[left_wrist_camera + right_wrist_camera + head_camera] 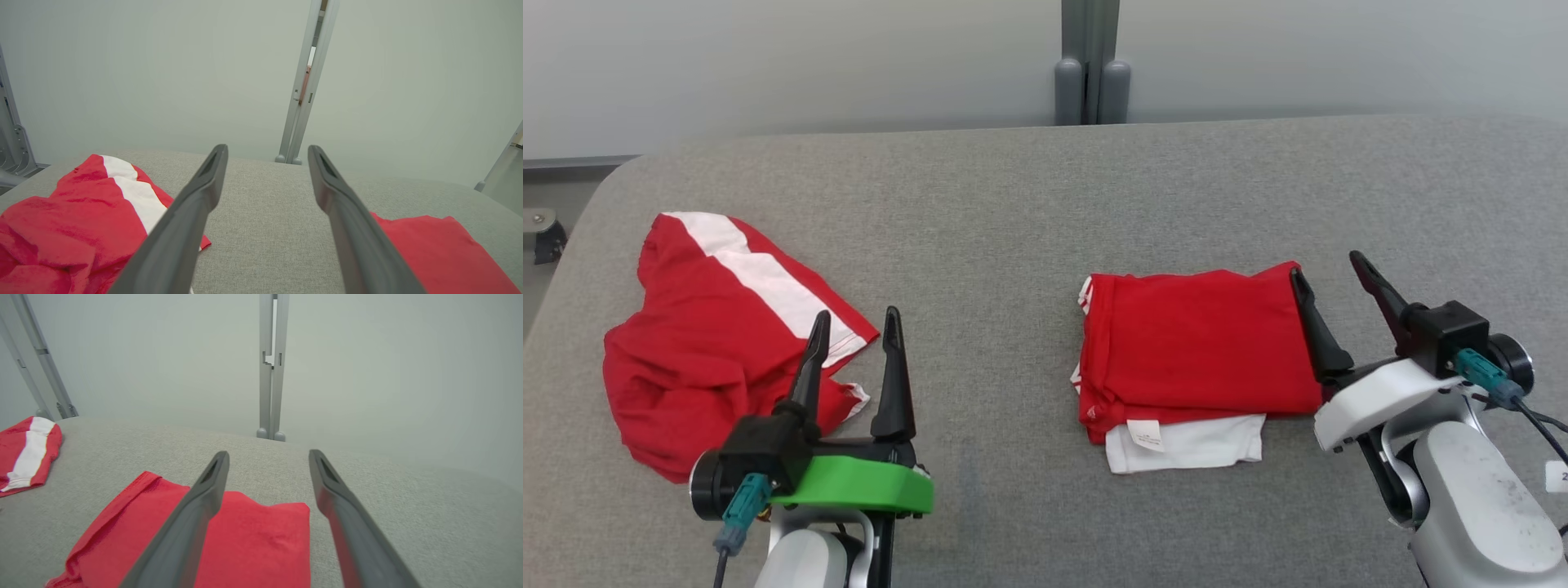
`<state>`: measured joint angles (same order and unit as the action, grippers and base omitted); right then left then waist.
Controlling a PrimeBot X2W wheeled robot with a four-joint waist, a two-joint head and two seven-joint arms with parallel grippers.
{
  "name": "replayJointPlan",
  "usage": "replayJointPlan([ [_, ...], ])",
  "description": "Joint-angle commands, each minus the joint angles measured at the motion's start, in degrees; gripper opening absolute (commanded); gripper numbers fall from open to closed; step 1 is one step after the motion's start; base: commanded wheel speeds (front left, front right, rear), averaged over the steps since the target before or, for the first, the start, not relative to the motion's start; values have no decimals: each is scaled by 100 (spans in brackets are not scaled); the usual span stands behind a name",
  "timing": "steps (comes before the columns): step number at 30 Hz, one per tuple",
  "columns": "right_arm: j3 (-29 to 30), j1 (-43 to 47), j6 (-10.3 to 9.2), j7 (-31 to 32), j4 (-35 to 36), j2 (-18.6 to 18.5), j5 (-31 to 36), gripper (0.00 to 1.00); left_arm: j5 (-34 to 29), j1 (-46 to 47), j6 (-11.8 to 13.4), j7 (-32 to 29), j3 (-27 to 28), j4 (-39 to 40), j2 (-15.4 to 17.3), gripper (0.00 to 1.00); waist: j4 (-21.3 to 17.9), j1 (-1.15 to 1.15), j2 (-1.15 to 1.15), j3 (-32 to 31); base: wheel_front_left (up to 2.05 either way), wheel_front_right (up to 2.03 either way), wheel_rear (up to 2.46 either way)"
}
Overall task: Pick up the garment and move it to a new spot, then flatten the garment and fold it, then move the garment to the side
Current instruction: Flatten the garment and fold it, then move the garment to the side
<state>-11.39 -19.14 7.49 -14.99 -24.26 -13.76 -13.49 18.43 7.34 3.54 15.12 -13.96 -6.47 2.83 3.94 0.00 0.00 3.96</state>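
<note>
Now, the folded red garment (1201, 343), a neat cloth rectangle with a white layer and a small white label (1146, 434) showing at its lower edge, lies right of centre in the head view on the grey fabric-covered table (1013, 204). The right gripper (1325, 265) sits at the lower right, its two dark fingers spread apart and empty, one fingertip over the stack's right-hand edge. The left gripper (856, 314), at the lower left, is likewise spread and holds nothing.

We judge the folding done and the move to the side to be the step in hand. To do it well we would pinch through every layer at one edge, or take both ends with both grippers, and carry it low so the fold does not fall open. A shallow grip could leave the white layer behind.

A crumpled red garment with a white stripe (711, 343) takes up the left of the frame, just beside the left gripper, so that side is occupied. A grey post (1092, 61) stands beyond the table's far edge, well apart.
</note>
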Motion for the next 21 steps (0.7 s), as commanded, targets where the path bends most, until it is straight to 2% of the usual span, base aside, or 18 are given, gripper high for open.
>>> replayJointPlan([
  [1, 206, 246, 0, -21, 238, 123, 102, 100, -39, -51, 52, 2, 34, 35, 15, 100, -151, 0, 0, -10, 0, 0, 0],
  [5, 708, 717, -1, -21, 934, 307, 453, 100, -129, -137, 115, 2, 73, 98, 15, 100, -246, 0, 0, -6, 0, 0, 0],
  [9, 998, 1042, -1, -22, 1287, 473, 647, 100, -370, -270, 129, 2, 30, 30, 15, 100, -306, 0, 0, 0, 0, 0, 0],
  [12, 1101, 1134, -1, -22, 1413, 545, 738, 100, -387, -354, 214, 2, 37, 14, 16, 100, -340, 0, 0, 4, 0, 0, 0],
  [21, 1196, 1209, -1, -23, 1517, 655, 858, 100, -473, -422, 176, 2, -79, -7, 16, 100, -309, 0, 0, 14, 0, 0, 0],
])
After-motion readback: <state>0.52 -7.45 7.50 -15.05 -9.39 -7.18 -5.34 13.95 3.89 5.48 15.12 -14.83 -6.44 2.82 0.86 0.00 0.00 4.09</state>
